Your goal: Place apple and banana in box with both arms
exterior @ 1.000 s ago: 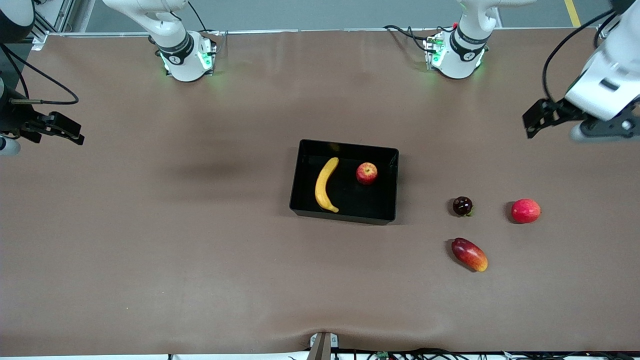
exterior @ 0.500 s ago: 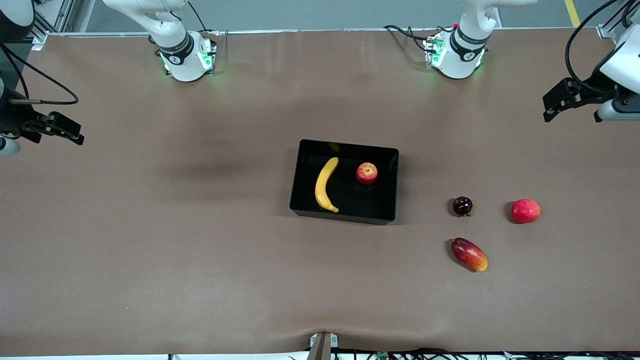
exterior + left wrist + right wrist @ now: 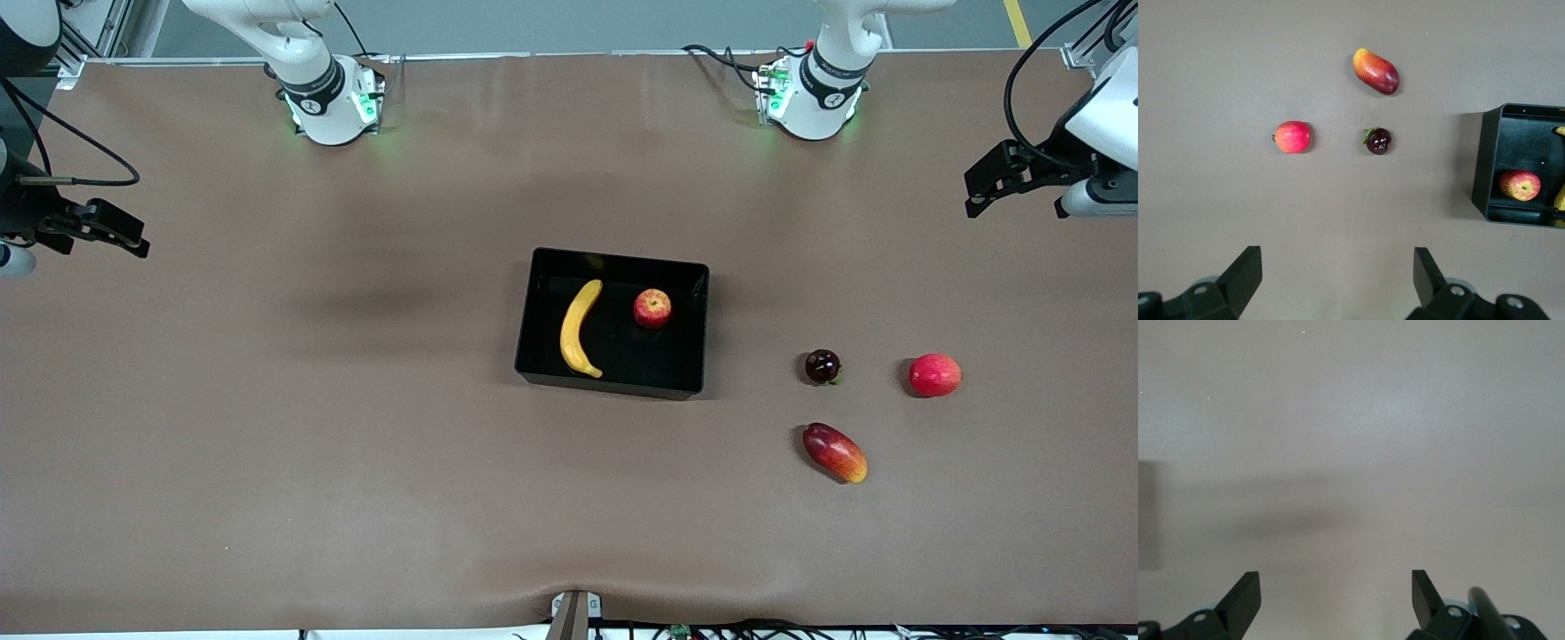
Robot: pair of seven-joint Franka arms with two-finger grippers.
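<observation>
Holding both arms parked. Left hand [image 3: 1336, 283] and right hand [image 3: 1335, 600] spread, empty, over bare bench [image 3: 356, 462], well apart from box [image 3: 685, 384]; banana [image 3: 579, 328], apple [image 3: 652, 308] inside. Avoid re-entry.

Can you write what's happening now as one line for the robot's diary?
banana, apple: in box | left tool: open, empty | right tool: open, empty
</observation>
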